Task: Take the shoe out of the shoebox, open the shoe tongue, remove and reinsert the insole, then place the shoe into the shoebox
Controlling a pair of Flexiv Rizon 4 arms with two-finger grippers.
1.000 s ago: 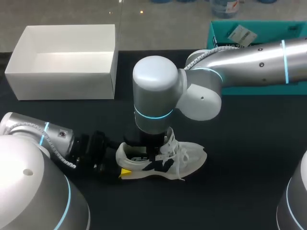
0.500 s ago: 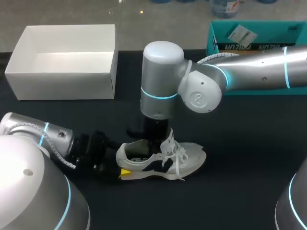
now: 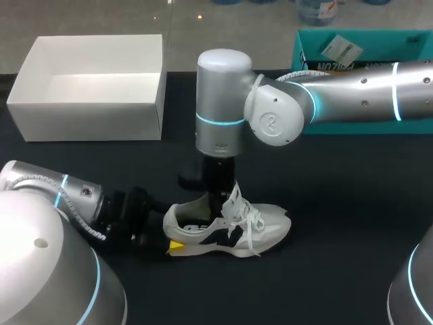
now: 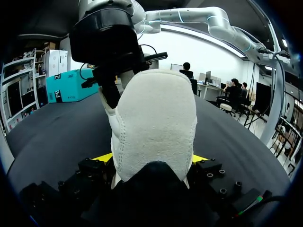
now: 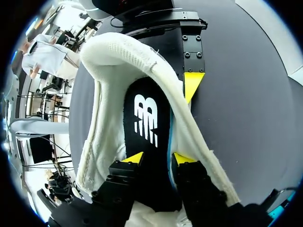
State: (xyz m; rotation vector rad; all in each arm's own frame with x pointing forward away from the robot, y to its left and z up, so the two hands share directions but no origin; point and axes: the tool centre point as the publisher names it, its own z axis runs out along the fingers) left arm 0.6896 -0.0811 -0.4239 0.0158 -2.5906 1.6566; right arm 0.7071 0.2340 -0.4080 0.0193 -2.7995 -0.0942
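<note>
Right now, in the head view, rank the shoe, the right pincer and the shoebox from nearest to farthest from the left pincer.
1. The shoe: heel clamped in the left pincer.
2. The right pincer: just past the heel, closing on the insole at the shoe's opening.
3. The shoebox: far back on the left, well apart.

Shoe [image 3: 226,230] white, white laces, dark navy side mark, heel fabric off-white and textured. Insole [image 5: 147,137] black, white printed logo, thin teal edge. Shoebox [image 3: 88,122] plain white inside and out. Table [image 3: 338,203] matte black. Left arm [image 3: 54,196] and right arm [image 3: 352,101] silver-grey with glowing cyan rings. Left gripper [image 4: 150,158] and right gripper [image 5: 158,158] have black bodies and bright yellow tips. Teal box [image 3: 352,40] with dark print and a white tag.
</note>
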